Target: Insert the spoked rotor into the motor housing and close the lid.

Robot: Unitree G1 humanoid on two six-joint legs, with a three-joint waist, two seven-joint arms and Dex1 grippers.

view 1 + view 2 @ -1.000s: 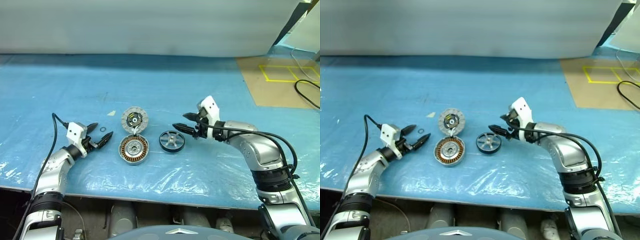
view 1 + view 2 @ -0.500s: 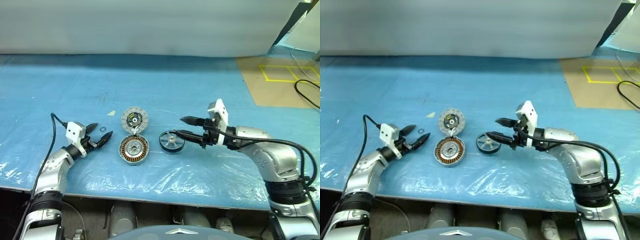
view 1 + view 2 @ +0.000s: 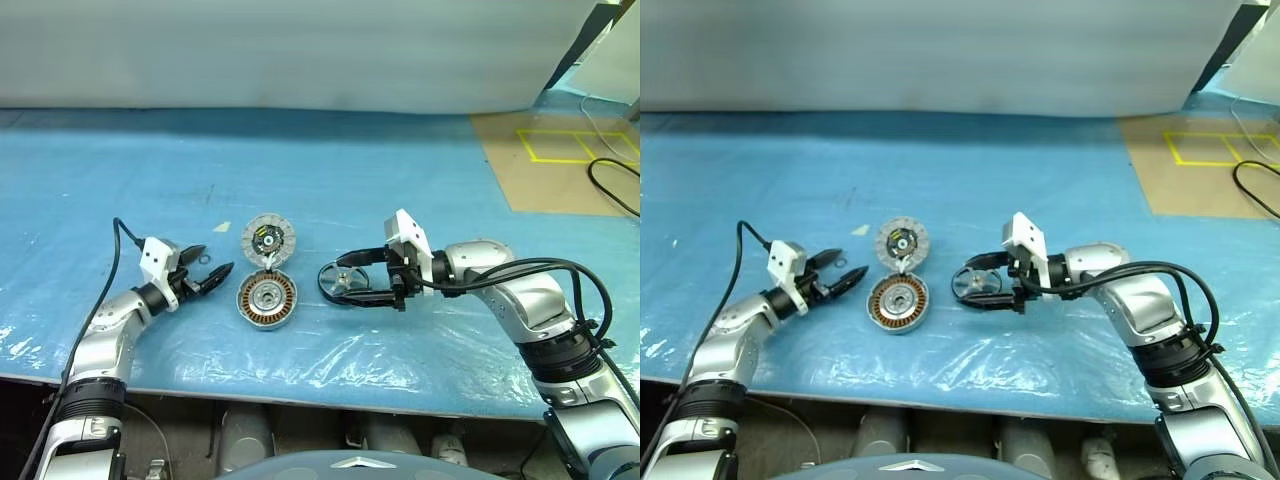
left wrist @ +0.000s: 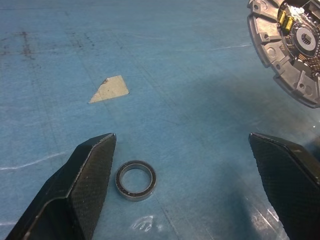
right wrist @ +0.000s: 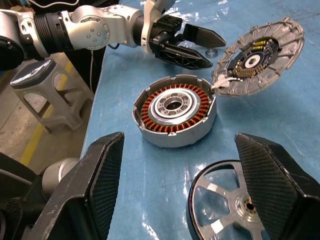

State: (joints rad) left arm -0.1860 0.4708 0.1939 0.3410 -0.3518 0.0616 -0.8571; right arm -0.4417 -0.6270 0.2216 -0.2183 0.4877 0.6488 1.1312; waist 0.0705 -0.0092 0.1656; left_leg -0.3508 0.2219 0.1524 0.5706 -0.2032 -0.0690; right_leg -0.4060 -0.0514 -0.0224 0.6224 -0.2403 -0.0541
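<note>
The spoked rotor (image 3: 343, 281), a black wheel with silvery spokes, lies flat on the blue table cover. My right gripper (image 3: 340, 279) points left and is open, its fingers above the rotor (image 5: 227, 205), gripping nothing. Left of it stands the motor housing (image 3: 267, 300), its copper windings (image 5: 175, 112) showing. The lid (image 3: 268, 240) lies open behind the housing, segmented face up. My left gripper (image 3: 212, 262) hovers open and empty left of the housing, low over the cover.
A small metal ring (image 4: 135, 180) lies between the left fingers, with a scrap of tape (image 4: 109, 88) beyond it. A brown board with yellow tape (image 3: 560, 160) and a black cable (image 3: 610, 185) sit at the back right. The table's front edge runs close below the arms.
My right gripper swung round to point left and came back, so its open fingers now hover above the rotor. The left arm and the parts kept still.
</note>
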